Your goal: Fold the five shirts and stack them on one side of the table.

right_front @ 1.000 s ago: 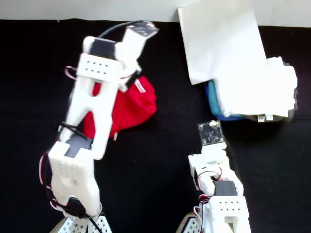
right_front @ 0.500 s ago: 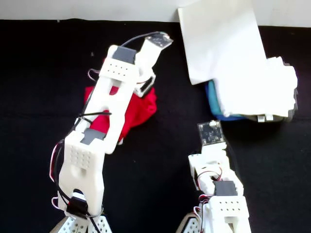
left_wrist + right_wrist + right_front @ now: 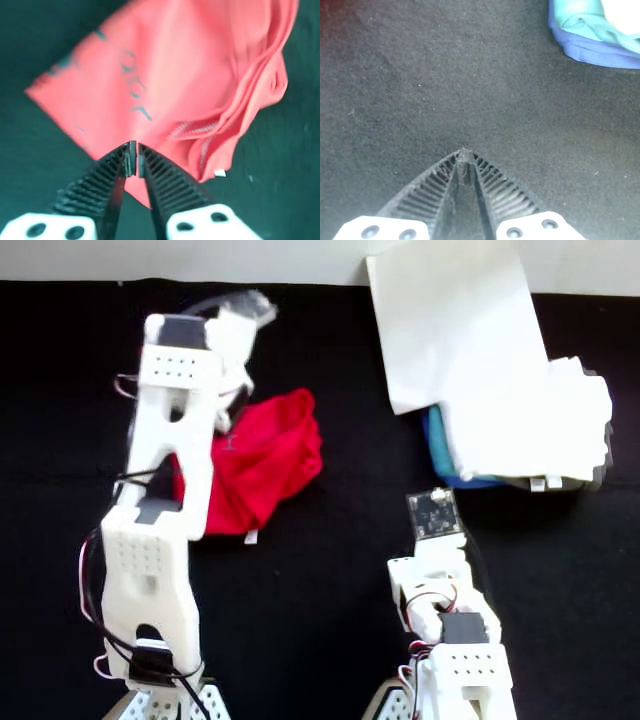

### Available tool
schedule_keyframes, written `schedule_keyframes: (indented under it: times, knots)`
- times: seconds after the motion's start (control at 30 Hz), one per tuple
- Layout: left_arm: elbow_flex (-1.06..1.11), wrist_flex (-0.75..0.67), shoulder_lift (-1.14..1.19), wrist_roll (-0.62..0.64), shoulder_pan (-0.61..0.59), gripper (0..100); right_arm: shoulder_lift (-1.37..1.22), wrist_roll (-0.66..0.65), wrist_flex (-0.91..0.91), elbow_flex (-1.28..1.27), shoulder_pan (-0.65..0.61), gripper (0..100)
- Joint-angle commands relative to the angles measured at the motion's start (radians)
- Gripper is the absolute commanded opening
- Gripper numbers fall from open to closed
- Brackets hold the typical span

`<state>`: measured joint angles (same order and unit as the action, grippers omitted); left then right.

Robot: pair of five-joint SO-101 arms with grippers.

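Note:
A crumpled red shirt (image 3: 265, 455) lies on the black table left of centre. In the left wrist view the red shirt (image 3: 170, 85) shows printed letters, a collar seam and a small white tag. My left gripper (image 3: 132, 154) is shut above the shirt's edge, and I see no cloth between the fingers. The left arm (image 3: 165, 470) stretches over the shirt's left side. A stack of folded shirts (image 3: 525, 430), white on top and blue and teal beneath, sits at the right. My right gripper (image 3: 464, 156) is shut low over bare table, short of the stack's blue shirt (image 3: 590, 47).
A large white sheet (image 3: 455, 320) lies at the back right, overlapping the stack. The right arm (image 3: 445, 640) stands at the front near the middle. The black cloth (image 3: 330, 610) between the arms and at the far left is bare.
The left arm swung right and then back left over the red shirt. The shirt now lies flatter and spreads more toward the front left. The right arm has kept still.

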<state>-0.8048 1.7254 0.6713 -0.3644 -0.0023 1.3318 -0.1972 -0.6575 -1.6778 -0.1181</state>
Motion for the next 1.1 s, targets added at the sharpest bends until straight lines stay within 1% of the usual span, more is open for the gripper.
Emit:
schedule_keyframes:
  times: [0.0, 0.13, 0.37, 0.43, 0.5, 0.6, 0.77, 0.87, 0.93, 1.07]
  knots:
    - [0.073, 0.021, 0.007, -0.002, 0.058, 1, 0.019, 0.006, 0.002, -0.058, 0.01, 0.8]
    - [0.105, 0.018, 0.038, 0.002, 0.15, 1, 0.019, 0.006, 0.002, -0.058, 0.01, 0.8]
    - [0.041, 0.014, 0.048, 0.003, 0.334, 1, 0.019, 0.006, 0.002, -0.058, 0.01, 0.8]
    - [0.024, 0.014, 0.047, 0.003, 0.366, 1, 0.019, 0.006, 0.002, -0.058, 0.01, 0.8]
    - [-0.004, 0.014, 0.041, 0.003, 0.374, 1, 0.019, 0.006, 0.002, -0.058, 0.01, 0.8]
    - [-0.077, 0.021, 0.039, 0.003, 0.323, 1, 0.019, 0.006, 0.002, -0.058, 0.01, 0.8]
    - [-0.151, 0.021, 0.044, -0.002, 0.162, 1, 0.019, 0.006, 0.002, -0.058, 0.01, 0.8]
    - [-0.147, 0.014, 0.05, -0.003, 0.076, 1, 0.019, 0.006, 0.002, -0.058, 0.01, 0.8]
    - [-0.119, 0.003, 0.051, -0.003, 0.047, 1, 0.019, 0.006, 0.004, -0.058, 0.01, 0.8]
    - [-0.047, -0.048, 0.051, 0.0, 0.035, 1, 0.019, 0.006, 0.004, -0.058, 0.01, 0.8]
